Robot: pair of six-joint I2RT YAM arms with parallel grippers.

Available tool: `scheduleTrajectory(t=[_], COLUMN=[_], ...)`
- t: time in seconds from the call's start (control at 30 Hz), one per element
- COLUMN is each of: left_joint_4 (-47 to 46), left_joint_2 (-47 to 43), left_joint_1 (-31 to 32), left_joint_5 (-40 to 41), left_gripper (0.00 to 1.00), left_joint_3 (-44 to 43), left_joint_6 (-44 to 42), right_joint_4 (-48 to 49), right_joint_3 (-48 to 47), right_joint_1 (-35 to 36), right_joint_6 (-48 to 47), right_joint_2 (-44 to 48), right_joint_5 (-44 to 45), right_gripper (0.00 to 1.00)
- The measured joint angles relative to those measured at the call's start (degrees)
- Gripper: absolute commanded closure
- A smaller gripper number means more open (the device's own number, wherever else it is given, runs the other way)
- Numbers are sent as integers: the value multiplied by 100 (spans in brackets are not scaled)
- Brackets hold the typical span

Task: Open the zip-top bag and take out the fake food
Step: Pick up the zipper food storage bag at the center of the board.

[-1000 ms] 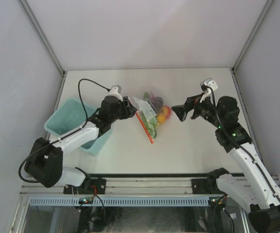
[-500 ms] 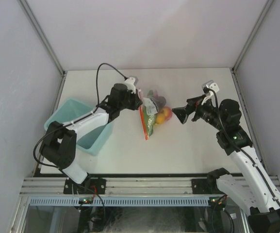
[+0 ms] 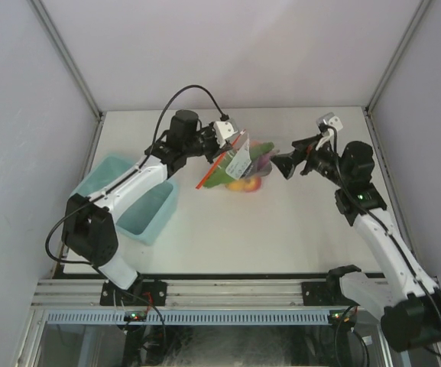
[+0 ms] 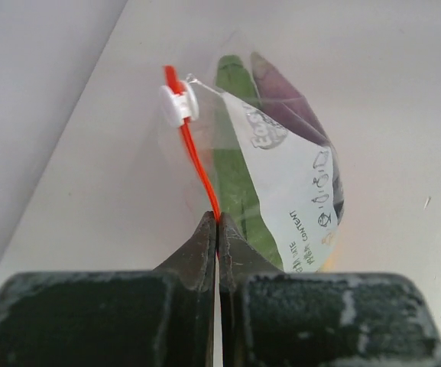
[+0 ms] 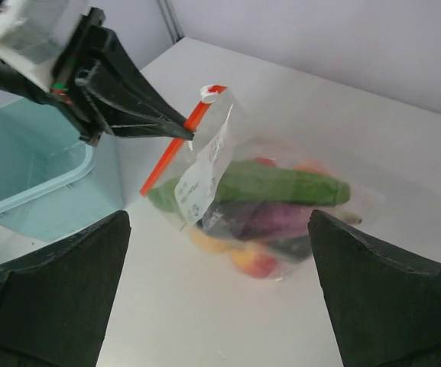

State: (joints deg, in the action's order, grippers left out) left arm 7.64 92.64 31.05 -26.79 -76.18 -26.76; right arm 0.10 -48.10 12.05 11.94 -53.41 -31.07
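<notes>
The zip-top bag (image 3: 243,162) hangs pinched in left gripper (image 4: 217,222) near bin (image 3: 145,214); right gripper (image 3: 280,164) gapes, seemingly apart.

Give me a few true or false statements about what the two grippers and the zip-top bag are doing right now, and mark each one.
1. The left gripper is shut on the red zip strip of the zip-top bag. True.
2. The right gripper is clamped on the bag. False: it is open beside the bag and holds nothing.
3. The white slider sits near the strip's end, beyond the left fingers. True.
4. The fake food lies in the blue bin. False: the pieces in view are inside the bag.
</notes>
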Motion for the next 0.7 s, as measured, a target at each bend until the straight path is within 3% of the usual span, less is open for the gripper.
scheduleTrajectory(t=[0.2, 0.4, 0.53, 0.63, 0.7], left_joint_4=[544, 817, 1054, 1432, 1600], left_joint_2=[225, 807, 1143, 1687, 1847], left_joint_1=[-575, -914, -883, -898, -938], left_joint_5=[-1078, -1720, -1888, -1941, -1976], left_gripper=[100, 100, 100, 100, 100], left_joint_3=[-780, -2153, -2857, -3829, -4054], left_joint_6=[-557, -822, -1040, -1051, -1021], right_joint_4=[1093, 1239, 1718, 1801, 2044], right_joint_3=[-472, -1867, -2894, -3768, -3840], right_joint_1=[-52, -98, -173, -225, -273], right_joint_6=[-435, -992, -890, -623, -326], right_joint_2=[-1692, -2981, -3609, -4157, -4301], right_joint_5=[-933, -1438, -1705, -1930, -2015], right_gripper=[1, 3, 13, 13, 10])
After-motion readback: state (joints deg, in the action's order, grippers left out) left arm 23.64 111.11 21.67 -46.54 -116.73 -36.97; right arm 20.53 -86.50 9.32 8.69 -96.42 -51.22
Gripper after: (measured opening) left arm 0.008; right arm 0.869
